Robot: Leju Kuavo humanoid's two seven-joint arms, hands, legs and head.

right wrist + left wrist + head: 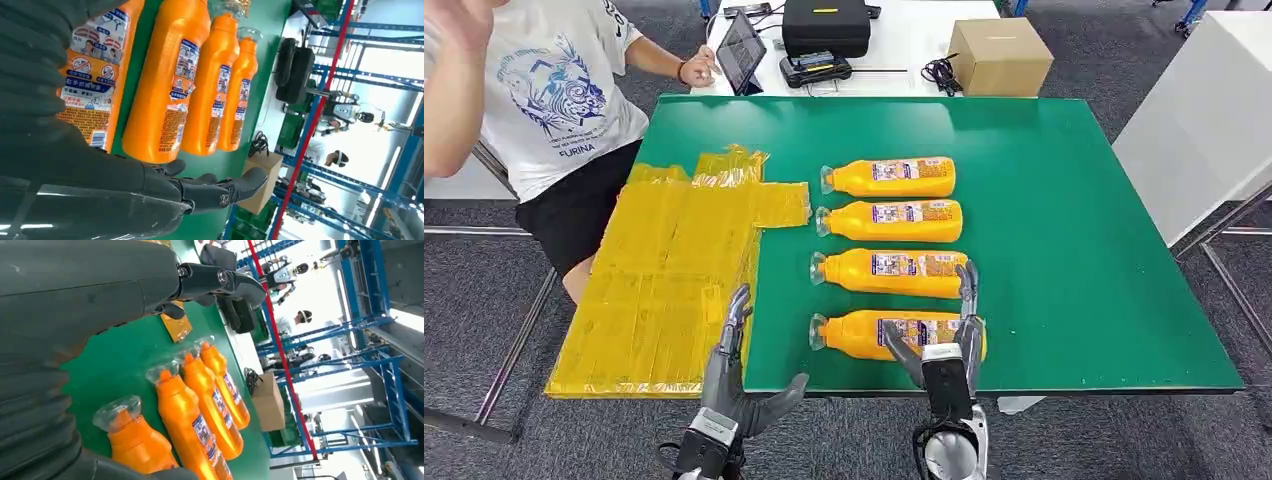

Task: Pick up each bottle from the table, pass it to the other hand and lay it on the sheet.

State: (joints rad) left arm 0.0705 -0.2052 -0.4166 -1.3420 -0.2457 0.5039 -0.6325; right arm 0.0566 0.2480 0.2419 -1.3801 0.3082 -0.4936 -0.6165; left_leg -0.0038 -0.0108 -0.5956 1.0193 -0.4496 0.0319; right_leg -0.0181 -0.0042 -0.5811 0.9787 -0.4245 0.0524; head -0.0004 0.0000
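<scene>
Several orange bottles with clear caps lie side by side on the green table (1074, 250), caps pointing toward the yellow sheet (664, 280). My right hand (944, 345) hovers over the label end of the nearest bottle (859, 335), its fingers together toward the base end and its thumb to the left, over the label, holding nothing. In the right wrist view that bottle (100, 65) lies just under the palm, with the fingers (220, 192) stretched out straight. My left hand (734, 370) is open at the table's front edge, beside the sheet, with its fingers (220, 280) extended.
A person in a white T-shirt (554, 90) sits at the far left, close to the sheet. Behind the green table stand a cardboard box (999, 55), a black case (824, 25) and a tablet (741, 50). A white table (1204, 120) stands on the right.
</scene>
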